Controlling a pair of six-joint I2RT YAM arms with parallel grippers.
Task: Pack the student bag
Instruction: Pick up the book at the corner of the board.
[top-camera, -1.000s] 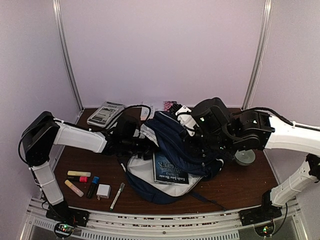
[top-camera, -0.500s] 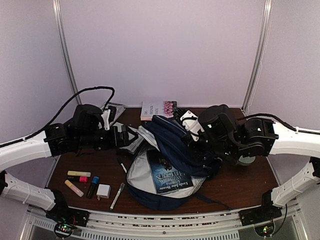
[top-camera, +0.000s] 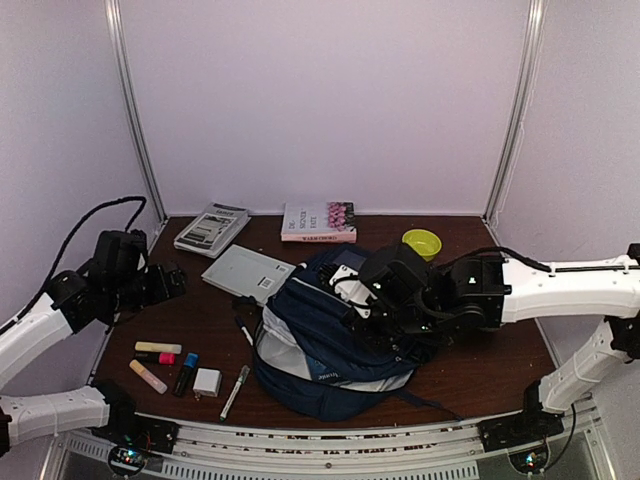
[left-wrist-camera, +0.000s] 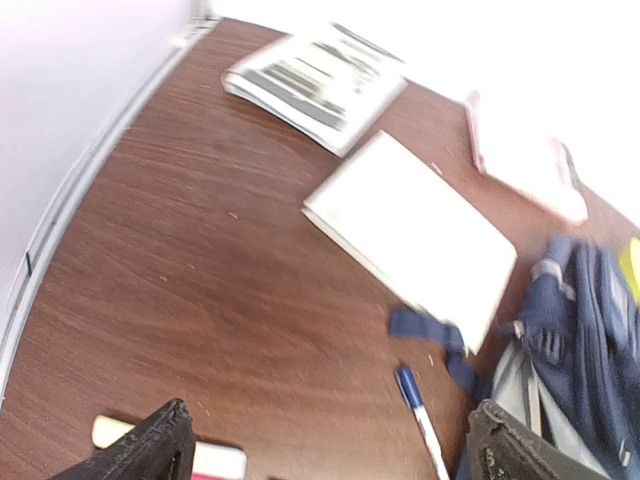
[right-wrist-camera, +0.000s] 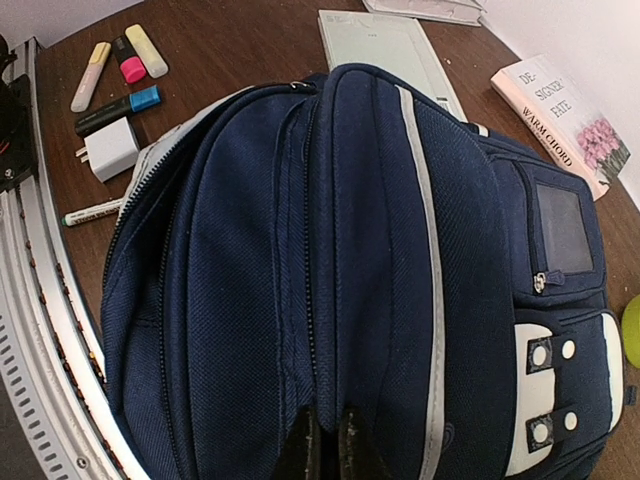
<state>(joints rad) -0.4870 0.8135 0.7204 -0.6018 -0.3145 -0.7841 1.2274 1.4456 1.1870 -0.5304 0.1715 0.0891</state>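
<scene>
My right gripper (right-wrist-camera: 322, 445), fingers pressed together, rests on the bag (right-wrist-camera: 380, 250) beneath it, likely steadying it, while my left gripper (left-wrist-camera: 330, 455) gapes wide above the table's left side, probably to fetch another item.

Navy student bag (top-camera: 320, 345) w/ white trim lies mid-table, mouth open.

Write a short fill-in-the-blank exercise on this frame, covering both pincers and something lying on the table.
1. The left pincer hovers ___ over the table, holding nothing.
2. The right pincer is ___ on the student bag.
3. The white cube lies between a pen and a marker with a ___ cap.
Missing words: open; shut; blue.
</scene>
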